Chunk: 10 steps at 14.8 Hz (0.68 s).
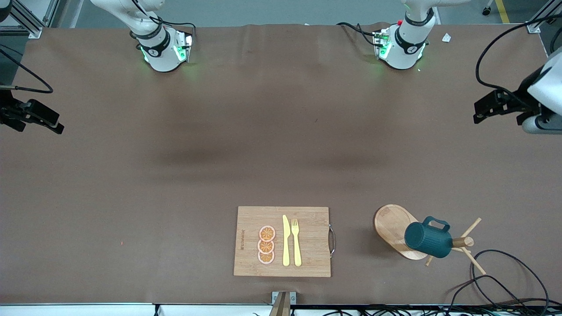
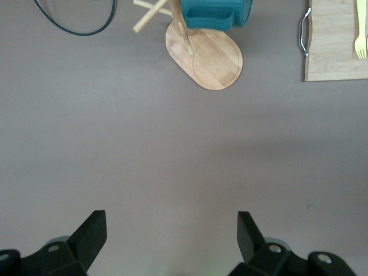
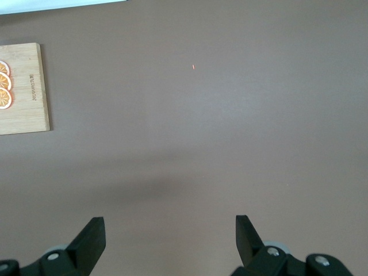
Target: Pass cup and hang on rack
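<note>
The cup (image 1: 428, 239) hangs on the rack (image 1: 397, 235), well away from both claws, at the left arm's end of the surface (image 1: 175, 175) and close to the front camera. It lies tipped over on a peg, its long axis roughly level with the surface. Its closed bottom faces the rack's oval base and its mouth faces the post top and the pegs. The loop handle sticks out from the cup's side, on the side toward the robots' bases. In the left wrist view the cup (image 2: 215, 12) is seen over the rack (image 2: 207, 57), with nothing but bare surface between it and the claw.

The left claw (image 2: 172, 233) is spread wide and empty, hovering over bare surface at the left arm's end, well apart from the rack. The right claw (image 3: 171, 233) is likewise wide and empty, hovering over bare surface at the right arm's end. Its wrist view catches only a corner of the cutting board (image 3: 23, 89) with orange slices (image 3: 4, 83). That board (image 1: 283, 241) lies beside the rack, carrying a yellow knife (image 1: 286, 241) and fork (image 1: 296, 242).
</note>
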{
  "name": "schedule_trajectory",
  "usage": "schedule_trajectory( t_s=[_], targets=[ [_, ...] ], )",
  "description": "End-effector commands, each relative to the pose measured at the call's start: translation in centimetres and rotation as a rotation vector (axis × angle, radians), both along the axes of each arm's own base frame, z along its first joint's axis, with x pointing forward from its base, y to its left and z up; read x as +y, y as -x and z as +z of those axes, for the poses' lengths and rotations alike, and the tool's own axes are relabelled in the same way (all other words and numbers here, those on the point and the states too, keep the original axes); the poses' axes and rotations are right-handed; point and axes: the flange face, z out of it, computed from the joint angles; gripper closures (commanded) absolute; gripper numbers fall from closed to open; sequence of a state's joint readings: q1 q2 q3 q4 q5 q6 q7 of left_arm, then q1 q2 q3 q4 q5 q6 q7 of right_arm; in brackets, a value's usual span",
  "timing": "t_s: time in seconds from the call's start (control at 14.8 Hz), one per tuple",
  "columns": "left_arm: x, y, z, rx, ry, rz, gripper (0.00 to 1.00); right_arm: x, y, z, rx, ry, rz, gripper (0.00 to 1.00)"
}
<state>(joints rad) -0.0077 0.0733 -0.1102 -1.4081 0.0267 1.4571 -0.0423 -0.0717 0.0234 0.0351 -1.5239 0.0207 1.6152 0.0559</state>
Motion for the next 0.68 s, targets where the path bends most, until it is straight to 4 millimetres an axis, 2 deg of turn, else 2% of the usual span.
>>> schedule_trajectory(
  t_s=[0.0,0.27,0.61],
  targets=[
    [0.2,4.0,0.3,-0.022,0.002,0.005,0.00,-0.3,0.3,0.0,0.001,0.011,-0.015,0.00],
    [0.2,6.2,0.8,-0.022,0.001,0.008,0.00,-0.3,0.3,0.0,0.001,0.011,-0.015,0.00],
    [-0.2,7.0,1.1,0.004,0.004,0.056,0.00,-0.3,0.3,0.1,-0.001,0.011,-0.015,0.00]
  ],
)
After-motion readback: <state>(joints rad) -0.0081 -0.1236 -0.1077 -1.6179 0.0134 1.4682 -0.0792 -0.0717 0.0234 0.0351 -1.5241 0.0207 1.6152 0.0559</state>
